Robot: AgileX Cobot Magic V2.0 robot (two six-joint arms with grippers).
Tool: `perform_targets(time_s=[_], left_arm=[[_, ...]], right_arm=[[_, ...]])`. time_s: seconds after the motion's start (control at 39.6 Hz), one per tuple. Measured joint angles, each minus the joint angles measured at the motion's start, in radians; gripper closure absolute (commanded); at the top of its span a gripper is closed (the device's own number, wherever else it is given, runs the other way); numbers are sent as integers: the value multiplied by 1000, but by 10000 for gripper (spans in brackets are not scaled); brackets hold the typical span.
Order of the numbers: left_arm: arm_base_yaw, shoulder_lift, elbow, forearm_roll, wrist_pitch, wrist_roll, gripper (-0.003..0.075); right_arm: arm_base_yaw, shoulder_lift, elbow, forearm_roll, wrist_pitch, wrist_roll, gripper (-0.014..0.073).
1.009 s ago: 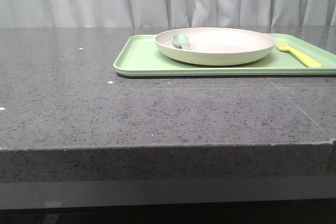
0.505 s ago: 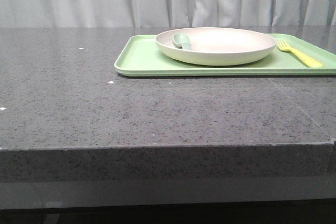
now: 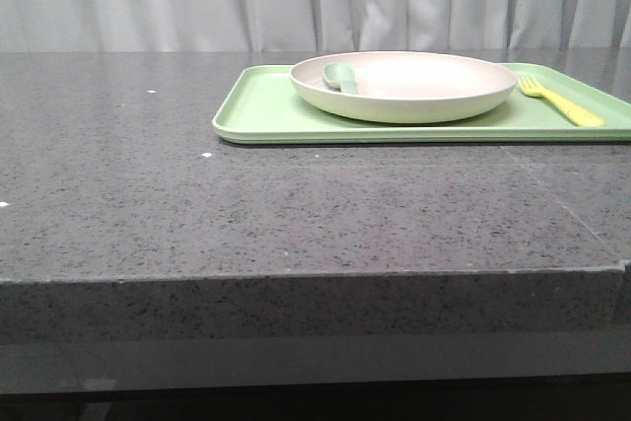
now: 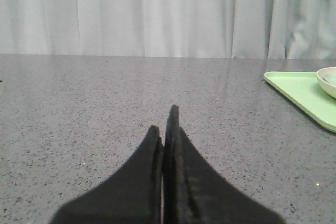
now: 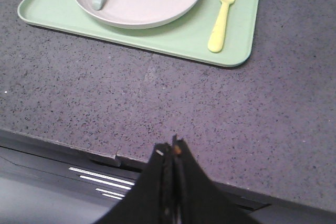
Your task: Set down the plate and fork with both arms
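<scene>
Nothing moved over last second in front view: plate, fork, tray all sit as before. Plate on tray, spoon lying inside it; fork on tray just beside plate, on robot's right. Left pincer clenched, empty, low over bare surface, well apart from tray. Right pincer clenched, empty, above near edge of surface, short of tray. Reads as task either not begun or already finished; cannot tell which.
</scene>
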Motion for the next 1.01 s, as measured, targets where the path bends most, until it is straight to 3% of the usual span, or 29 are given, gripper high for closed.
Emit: perform_targets(time_s=[1.01], left_arm=[[41,0,0,-18,-20,0,738]], right_arm=[[0,0,0,0,0,0,662]])
